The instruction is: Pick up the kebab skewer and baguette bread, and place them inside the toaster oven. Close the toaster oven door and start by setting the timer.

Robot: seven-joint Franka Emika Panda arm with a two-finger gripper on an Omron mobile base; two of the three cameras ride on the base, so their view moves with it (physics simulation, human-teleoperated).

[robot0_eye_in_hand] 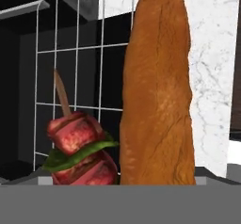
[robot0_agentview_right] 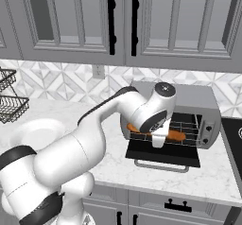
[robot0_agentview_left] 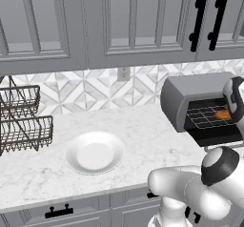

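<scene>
Gripper: the white arm's two-finger gripper (robot0_agentview_right: 159, 139) hangs at the mouth of the oven, holding the loaf and the skewer between its spread jaws; the fingertips are hidden in both base views.
Baguette bread: the slim orange-brown elongated loaf (robot0_eye_in_hand: 157, 91) is held in the gripper over the front of the wire rack, close under the hand camera, running away from it; in the right base view it shows crosswise along the front of the rack (robot0_agentview_right: 177, 135), and its end shows orange in the left base view (robot0_agentview_left: 222, 114).
Kebab skewer: the short thin stick threaded with dark red meat chunks and a green leaf (robot0_eye_in_hand: 77, 148) is held in the gripper just beside the loaf, above the rack, its bare wooden tip pointing away from the hand camera.
Toaster oven door: the black glass front panel with grey frame and thin silver bar handle (robot0_agentview_right: 163, 154) is folded down flat, open, in front of the oven.
Toaster oven: the boxy dark grey countertop oven with rounded top and black interior (robot0_agentview_right: 198, 101) stands on the counter against the wall, with knobs on its right-hand panel.
White plate: a round white plate (robot0_agentview_left: 94, 152) sits on the white marble counter (robot0_agentview_left: 138, 126), well apart from the oven, bare.
Wire baskets: a dark two-tier wire basket rack (robot0_agentview_left: 21, 121) stands beyond the plate at the counter's far left.
Backdrop: grey cabinet doors with black bar handles (robot0_agentview_left: 198, 21) hang above a patterned tile wall.
</scene>
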